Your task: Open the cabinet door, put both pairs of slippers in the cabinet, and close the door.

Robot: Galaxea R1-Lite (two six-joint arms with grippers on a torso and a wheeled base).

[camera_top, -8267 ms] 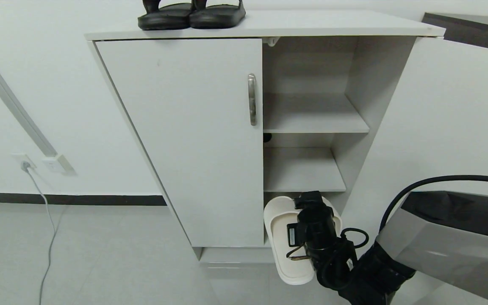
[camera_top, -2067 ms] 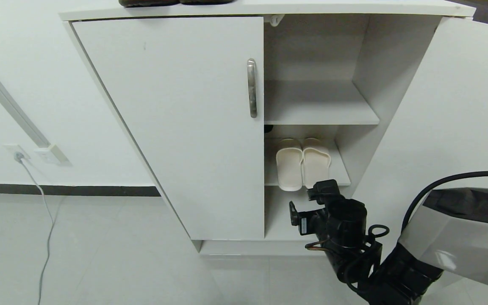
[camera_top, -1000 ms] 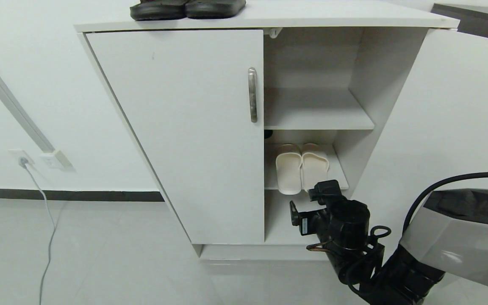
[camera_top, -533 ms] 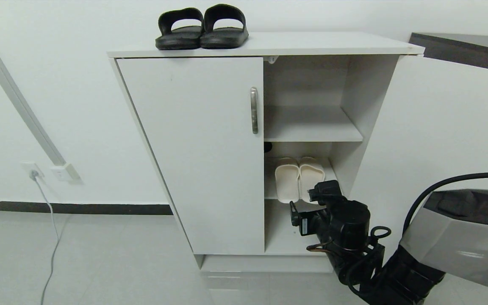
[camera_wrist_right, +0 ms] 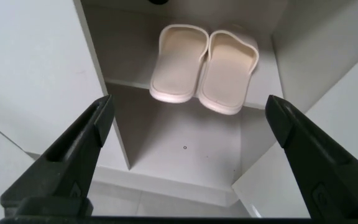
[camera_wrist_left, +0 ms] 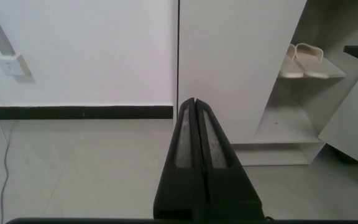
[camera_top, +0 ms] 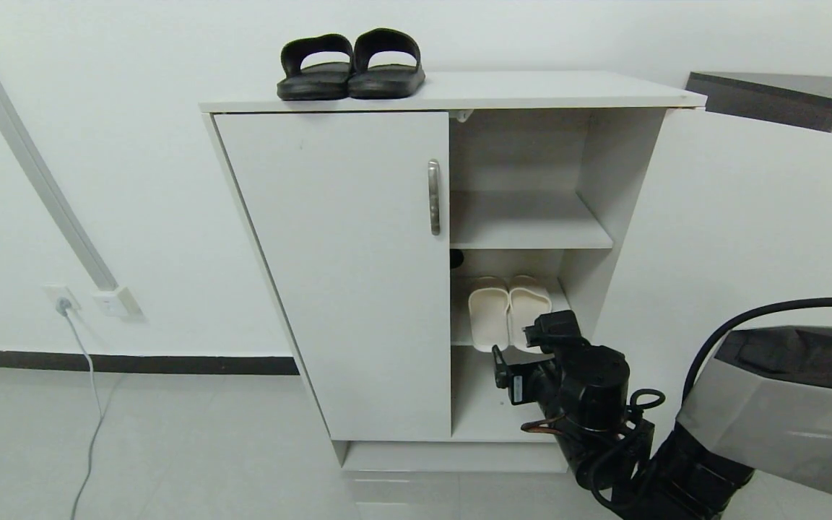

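White cabinet (camera_top: 568, 88), right door (camera_top: 734, 231) open, cream slippers (camera_top: 508, 310) on lower shelf (camera_top: 458, 318), black slippers (camera_top: 349, 66) on top

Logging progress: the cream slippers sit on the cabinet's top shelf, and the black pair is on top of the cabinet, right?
No: the cream slippers sit on the second shelf down, per the head view; the black pair is on top of the cabinet.

- A white wall (camera_top: 134, 180) is edged at its foot by a dark baseboard (camera_top: 127, 362).
- The floor (camera_top: 192, 448) is laid with pale grey tiles.
- A grey conduit (camera_top: 26, 152) is run slantwise down to a small box (camera_top: 118, 301).
- A cable (camera_top: 94, 426) is plugged into the socket (camera_top: 62, 300) beside it.
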